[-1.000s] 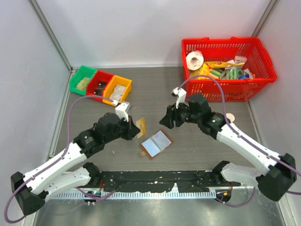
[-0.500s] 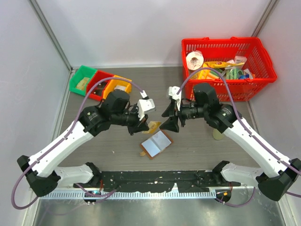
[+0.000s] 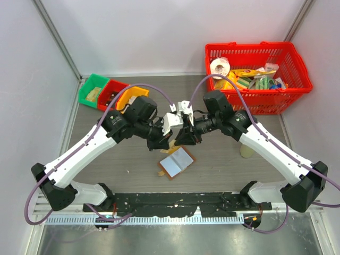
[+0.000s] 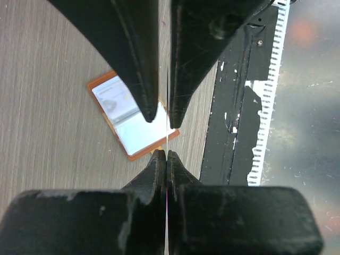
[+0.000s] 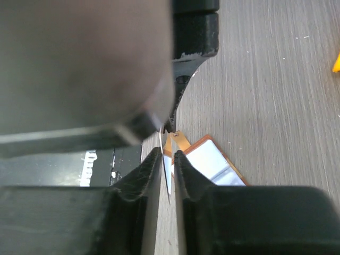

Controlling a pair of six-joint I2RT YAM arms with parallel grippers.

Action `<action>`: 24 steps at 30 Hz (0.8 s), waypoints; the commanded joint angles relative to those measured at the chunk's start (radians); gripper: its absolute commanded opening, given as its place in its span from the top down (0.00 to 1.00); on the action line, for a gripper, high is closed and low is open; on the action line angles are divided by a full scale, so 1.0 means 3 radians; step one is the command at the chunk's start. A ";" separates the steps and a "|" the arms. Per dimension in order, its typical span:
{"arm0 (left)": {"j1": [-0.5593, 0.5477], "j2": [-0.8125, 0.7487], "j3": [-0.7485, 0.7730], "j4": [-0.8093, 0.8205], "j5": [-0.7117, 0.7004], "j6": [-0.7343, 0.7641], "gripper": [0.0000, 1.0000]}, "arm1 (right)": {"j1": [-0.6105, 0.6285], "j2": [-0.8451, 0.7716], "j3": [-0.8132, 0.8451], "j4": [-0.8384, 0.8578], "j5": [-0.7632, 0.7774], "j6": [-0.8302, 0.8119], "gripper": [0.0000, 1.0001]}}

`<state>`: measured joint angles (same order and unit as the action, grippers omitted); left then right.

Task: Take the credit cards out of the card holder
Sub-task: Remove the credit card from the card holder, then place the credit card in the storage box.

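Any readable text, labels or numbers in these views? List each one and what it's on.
No text is legible.
Card holder inner panel: faint print, blurred.
Black strip at the table's near edge: white lettering, cut off and blurred.
Packages in the red basket: print too small.
Held credit card: edge-on, no face showing.

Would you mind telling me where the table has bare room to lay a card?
Bare table between the yellow bin and red basket, and again left of the card holder, beside the left arm. Crowded above the holder: left tool and right tool meet around a credit card.
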<state>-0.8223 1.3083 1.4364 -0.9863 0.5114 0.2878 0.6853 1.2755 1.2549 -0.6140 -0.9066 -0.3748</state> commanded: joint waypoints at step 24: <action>0.0021 -0.2162 -0.2614 0.3905 -0.2768 -0.3361 0.06 | 0.0037 -0.0754 -0.1815 0.4079 0.2300 0.3712 0.99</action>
<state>-0.8196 0.6895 0.7612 -0.1646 -0.1902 -0.4347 0.6861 1.0992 0.7738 0.2379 -0.4435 0.4431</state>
